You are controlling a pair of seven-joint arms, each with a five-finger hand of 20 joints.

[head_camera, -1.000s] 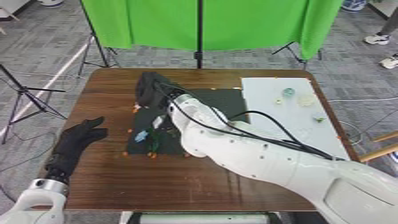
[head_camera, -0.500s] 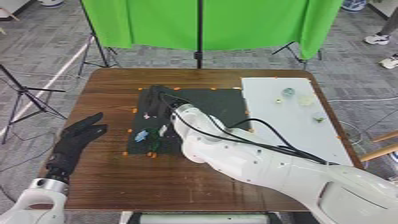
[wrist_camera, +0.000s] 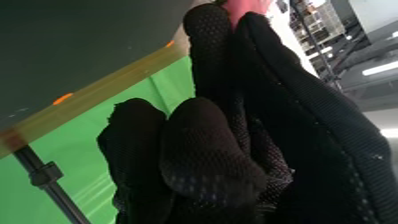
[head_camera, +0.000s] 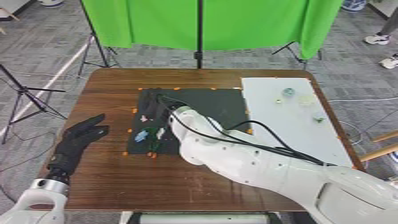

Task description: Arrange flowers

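Note:
In the head view my right hand (head_camera: 160, 105) is over the back left part of the dark mat (head_camera: 211, 107). A pink flower (head_camera: 144, 119) shows beside its fingers. The right wrist view has my right hand (wrist_camera: 213, 145) with the pink flower (wrist_camera: 246, 7) pinched at its fingertips; much of the flower is hidden. Nearer the mat's front left lie a blue flower (head_camera: 141, 135), a white flower (head_camera: 161, 133) and green stems (head_camera: 154, 145). My left hand (head_camera: 82, 134), open with relaxed fingers, is over the table's left side, apart from the flowers.
On the white board (head_camera: 298, 132) at the right stand or lie a clear greenish object (head_camera: 289, 92), a pale yellow piece (head_camera: 306, 100) and a small green piece (head_camera: 319, 119). The brown table (head_camera: 195, 187) surrounds mat and board. A green cloth (head_camera: 151, 25) hangs behind.
My right hand has come down over the mat's back left part. The pink flower has moved down with it. My left hand is nearly still.

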